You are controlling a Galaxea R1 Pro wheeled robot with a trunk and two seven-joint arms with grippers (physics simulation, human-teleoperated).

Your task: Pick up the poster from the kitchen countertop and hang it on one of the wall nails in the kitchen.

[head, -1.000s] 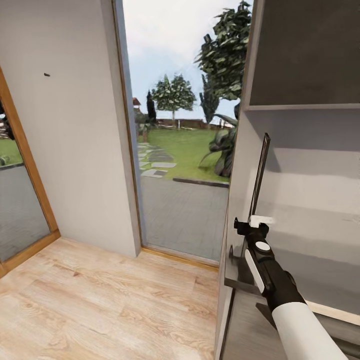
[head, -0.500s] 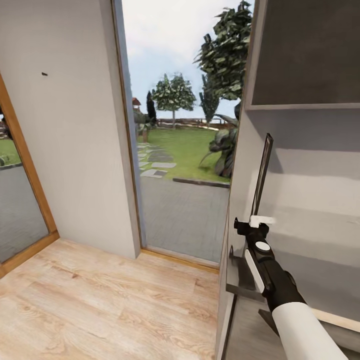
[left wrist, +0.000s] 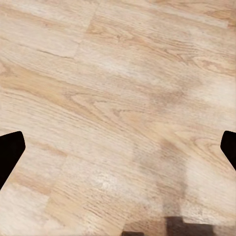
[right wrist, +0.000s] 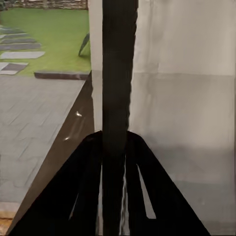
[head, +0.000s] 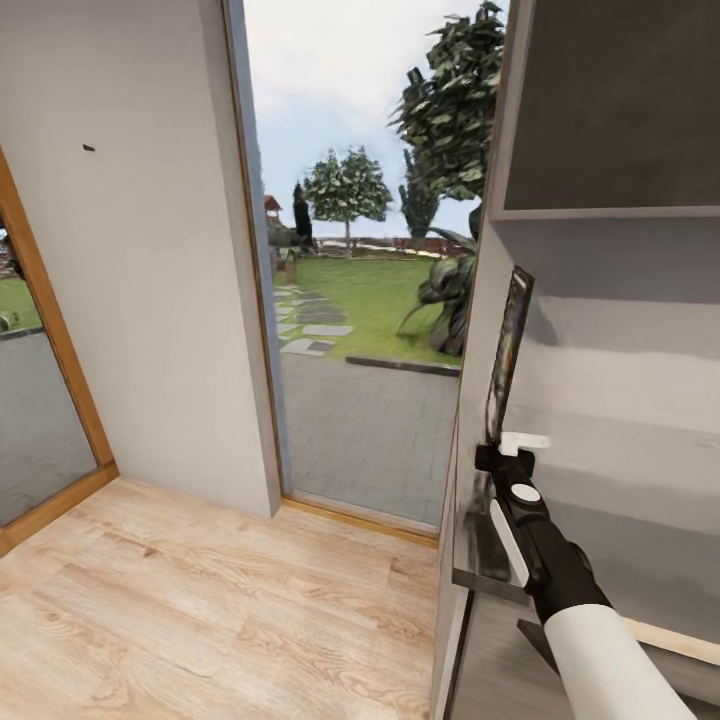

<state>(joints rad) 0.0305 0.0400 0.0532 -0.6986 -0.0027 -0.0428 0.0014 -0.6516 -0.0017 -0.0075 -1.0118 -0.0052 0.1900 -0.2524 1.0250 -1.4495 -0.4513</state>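
Above the kitchen countertop (head: 480,545) the right gripper (head: 508,447) is clamped on the bottom edge of the poster (head: 506,352), holding it upright and nearly edge-on, while the left gripper (left wrist: 118,147) hangs spread apart over the wooden floor (head: 200,610).

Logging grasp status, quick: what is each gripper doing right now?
Left gripper: open, holding nothing, above the light wooden floor.
Right gripper: shut on the thin black-framed poster, held upright.

poster (head: 506,350) upright above countertop (head: 480,545) at right, wall nail (head: 89,148) far left
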